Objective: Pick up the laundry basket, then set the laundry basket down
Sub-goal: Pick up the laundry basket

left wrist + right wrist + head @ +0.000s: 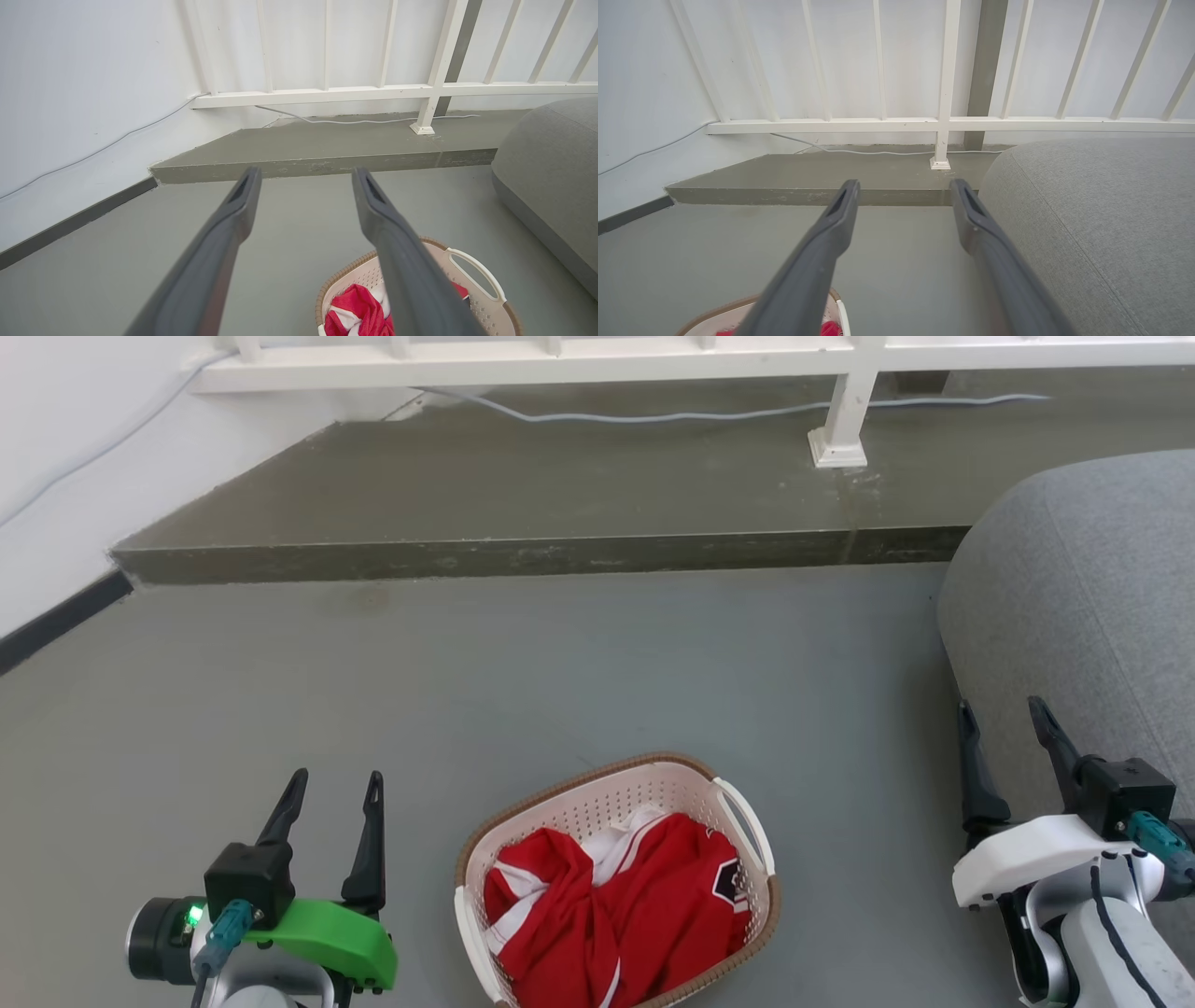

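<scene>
Grey floor (597, 663); grey fabric cushion (1074, 616) at three o'clock; the laundry basket (597, 807) rests at six o'clock, red jersey (635, 905) inside; left gripper (337, 779) and right gripper (999, 705) flank it, fingers apart, probably poised for its handles.

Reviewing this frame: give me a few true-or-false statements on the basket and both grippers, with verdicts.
1. The laundry basket stands on the floor between the left gripper and the right gripper. True.
2. The basket is empty. False: red and white clothing lies in it.
3. The left gripper is shut on a basket handle. False: it is open, apart from the basket.
4. The right gripper is open, next to a grey cushion. True.
</scene>
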Tool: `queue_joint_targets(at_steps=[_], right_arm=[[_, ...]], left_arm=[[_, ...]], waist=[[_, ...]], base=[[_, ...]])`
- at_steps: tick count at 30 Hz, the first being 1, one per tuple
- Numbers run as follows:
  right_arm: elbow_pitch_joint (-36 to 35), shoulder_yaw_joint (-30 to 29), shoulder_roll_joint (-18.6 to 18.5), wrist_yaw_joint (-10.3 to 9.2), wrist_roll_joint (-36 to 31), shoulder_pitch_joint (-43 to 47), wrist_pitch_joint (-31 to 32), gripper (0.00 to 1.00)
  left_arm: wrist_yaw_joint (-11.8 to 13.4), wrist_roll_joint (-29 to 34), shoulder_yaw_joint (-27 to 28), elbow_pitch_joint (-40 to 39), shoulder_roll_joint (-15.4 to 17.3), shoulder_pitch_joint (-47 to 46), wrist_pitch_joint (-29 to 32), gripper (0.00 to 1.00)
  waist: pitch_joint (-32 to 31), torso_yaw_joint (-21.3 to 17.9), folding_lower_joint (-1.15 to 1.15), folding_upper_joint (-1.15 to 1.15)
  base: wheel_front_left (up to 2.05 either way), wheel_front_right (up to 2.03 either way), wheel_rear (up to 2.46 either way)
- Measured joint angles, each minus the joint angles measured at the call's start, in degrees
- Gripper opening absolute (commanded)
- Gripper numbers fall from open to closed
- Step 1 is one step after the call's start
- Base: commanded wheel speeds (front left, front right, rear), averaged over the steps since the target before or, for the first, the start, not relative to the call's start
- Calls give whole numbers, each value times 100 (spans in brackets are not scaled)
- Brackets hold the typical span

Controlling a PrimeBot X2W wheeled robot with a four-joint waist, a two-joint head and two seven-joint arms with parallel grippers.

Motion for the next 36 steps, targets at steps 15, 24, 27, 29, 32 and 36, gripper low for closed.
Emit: queue_joint_targets(at_steps=[15,24,27,29,32,36], right_arm=[[-230,-113,18,45,0,-72,-1,100],[-457,-163,102,46,1,-451,-21,100],[-494,-181,140,52,3,-590,-27,100],[-508,-207,142,52,3,-655,-29,100],[-512,-234,144,52,3,-728,-36,100],[-528,-252,156,52,3,-816,-42,100]], left_arm=[[-29,-69,-129,-4,-159,-176,134,100],[-175,-188,-155,198,-278,-475,277,100],[-176,-188,-133,231,-281,-681,275,100],[-178,-188,-129,250,-294,-807,275,100],[-199,-188,-141,310,-325,-967,278,100],[-259,-194,-154,476,-339,-1155,334,100]], waist=[[632,-33,0,0],[1298,-66,0,0],[1535,-80,0,0],[1695,-88,0,0],[1937,-95,0,0],[2261,-96,0,0]], base=[[0,0,0],[0,0,0],[0,0,0],[0,0,0],[0,0,0],[0,0,0]])
